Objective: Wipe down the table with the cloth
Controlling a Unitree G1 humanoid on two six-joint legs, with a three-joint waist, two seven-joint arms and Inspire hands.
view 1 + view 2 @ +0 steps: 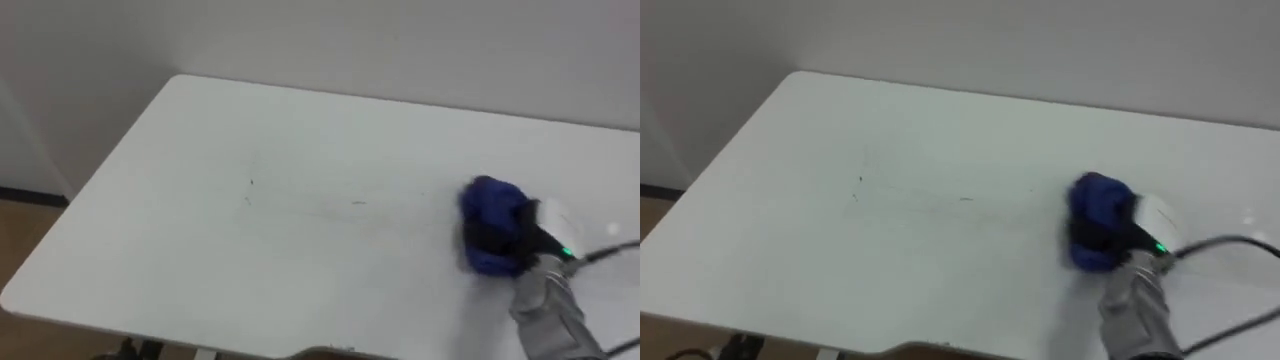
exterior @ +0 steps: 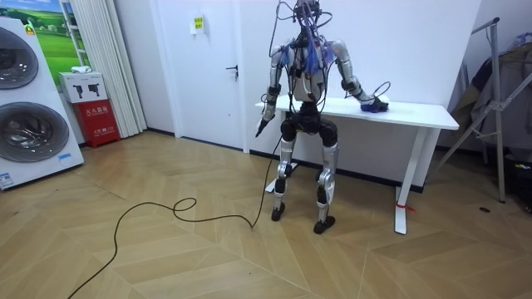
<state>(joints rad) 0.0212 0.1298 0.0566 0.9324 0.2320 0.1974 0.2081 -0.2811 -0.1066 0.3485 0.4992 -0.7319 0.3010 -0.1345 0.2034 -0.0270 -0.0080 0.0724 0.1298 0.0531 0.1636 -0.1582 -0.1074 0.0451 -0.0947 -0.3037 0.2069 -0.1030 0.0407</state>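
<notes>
Under the robot's right hand (image 1: pixel 505 243) sits the blue cloth (image 1: pixel 490 198), bunched up and pressed onto the white table (image 1: pixel 190 150). The dark fingers are wrapped over the bundle and hold it, with blue showing on the far side and the near side of them. You are in the wiping step itself: cloth down, hand on it, at the right part of the tabletop.

To the left of the hand, well apart from the cloth, you can see faint dark specks (image 1: pixel 250 185) and a thin line running back toward it. Much of the surface on that side looks as if it has yet to be covered, though I judge that only from where the cloth lies now. For the next move, keep the cloth flat under the palm and draw it leftward toward those specks with steady downward pressure, so the bundle does not roll out from under the fingers.

The left hand (image 2: pixel 262 124) hangs idle at the robot's side, below table height.

As for writing, a small green light (image 1: pixel 566 252) glows just behind the hand at the wrist. Far off to the hand's left, a yellow notice (image 2: pixel 198 23) and a red box (image 2: pixel 98 123) carry print too small to read.
</notes>
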